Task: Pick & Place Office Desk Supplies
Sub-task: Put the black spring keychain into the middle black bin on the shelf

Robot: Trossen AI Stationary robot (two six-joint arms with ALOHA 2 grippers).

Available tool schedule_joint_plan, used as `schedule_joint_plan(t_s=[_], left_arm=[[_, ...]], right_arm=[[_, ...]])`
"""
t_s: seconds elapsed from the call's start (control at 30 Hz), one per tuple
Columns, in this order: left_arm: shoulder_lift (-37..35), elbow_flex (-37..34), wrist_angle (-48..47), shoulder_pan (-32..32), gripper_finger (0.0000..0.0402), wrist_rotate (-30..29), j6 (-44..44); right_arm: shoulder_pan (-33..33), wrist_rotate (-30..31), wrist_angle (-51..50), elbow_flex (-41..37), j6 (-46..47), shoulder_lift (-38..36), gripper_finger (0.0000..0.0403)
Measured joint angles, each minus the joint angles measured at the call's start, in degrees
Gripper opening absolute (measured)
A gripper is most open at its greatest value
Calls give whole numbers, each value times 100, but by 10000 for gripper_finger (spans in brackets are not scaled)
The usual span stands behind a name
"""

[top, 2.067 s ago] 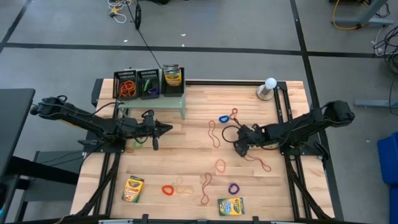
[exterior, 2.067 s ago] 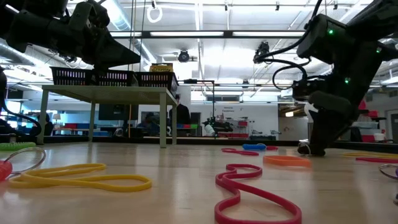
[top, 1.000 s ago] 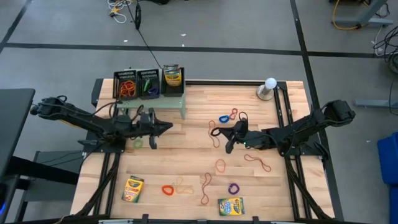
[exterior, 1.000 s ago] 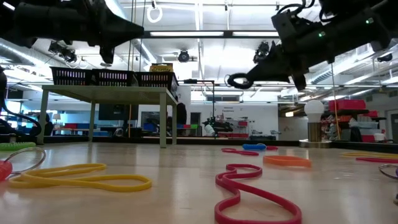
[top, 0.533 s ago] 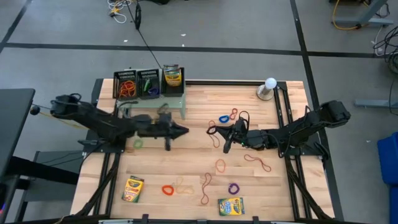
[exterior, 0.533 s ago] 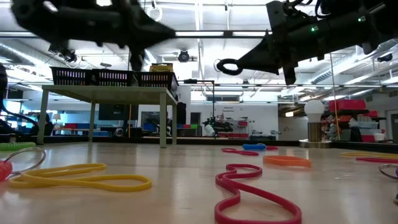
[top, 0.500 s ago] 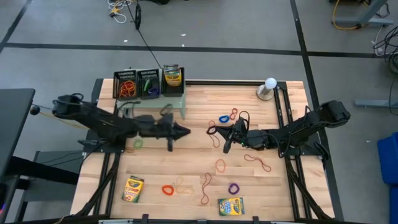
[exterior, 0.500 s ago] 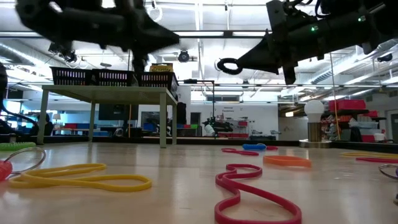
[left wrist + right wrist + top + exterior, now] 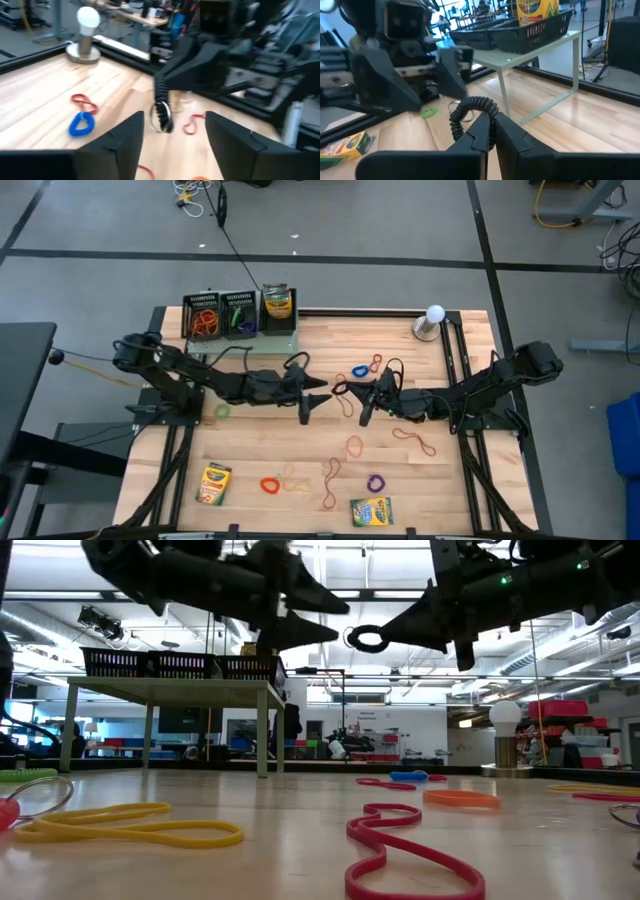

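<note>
A black coiled band [image 9: 367, 638] hangs high over the table's middle, held out by my right gripper [image 9: 398, 632], which is shut on it. A thin pale ring [image 9: 159, 121] hangs with it. My left gripper [image 9: 328, 622] is open and level just to the band's left. Its two fingers [image 9: 125, 142] stand either side of the band's line in the left wrist view, short of it and not touching. Coloured rubber bands [image 9: 353, 445] lie about the table. Three black mesh trays [image 9: 224, 313] sit on the pale green stand, the rightmost holding a crayon box [image 9: 277, 302]. My right gripper pinches the black coiled band at one side of its loop [image 9: 481, 111] between its two shut fingers [image 9: 506, 135]. The fingers come level from the table's right. The loop sticks out beyond the fingertips toward the left gripper, lifted well clear of the table.
Two crayon boxes lie near the front edge [image 9: 214, 483] [image 9: 371, 511]. A white globe on a grey base [image 9: 432, 320] stands at the far right corner. The pale green stand [image 9: 270, 345] is at the far left. A blue band [image 9: 80, 124] lies below the grippers.
My left gripper has moved toward the table's right edge, from beside the stand to just short of the black coiled band, and has opened. My right gripper has shut on the band and lifted it well up from the table.
</note>
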Motion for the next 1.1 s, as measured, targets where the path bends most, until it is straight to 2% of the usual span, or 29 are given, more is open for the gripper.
schedule_joint_plan(t_s=[0.13, 0.27, 0.37, 0.53, 0.57, 0.63, 0.77, 0.97, 1.1], left_arm=[[300, 264, -67, 15, 233, -85, 97], [486, 475, -65, 12, 211, -27, 216], [499, 509, -58, 14, 163, -70, 224], [499, 512, -71, 55, 41, -85, 352], [488, 512, -85, 51, 25, -72, 397], [383, 510, -233, 49, 19, -42, 444], [-135, 512, -873, 3, 20, -341, 596], [-1371, 512, -2350, -164, 18, -1322, 887], [-2284, 512, -3364, -278, 18, -2096, 911]], right_arm=[[2, -14, 165, 0, -82, 0, 20], [36, -24, 241, 0, -174, 0, 20], [71, -28, 315, 0, -238, 0, 20], [100, -196, 507, 0, -373, 0, 21], [99, -228, 517, 0, -372, 0, 22], [101, -251, 512, 0, -370, -2, 31], [98, -254, 445, 0, -357, -2, 75], [96, -234, 331, 0, -313, -2, 149], [94, -230, 265, 0, -313, -2, 161]])
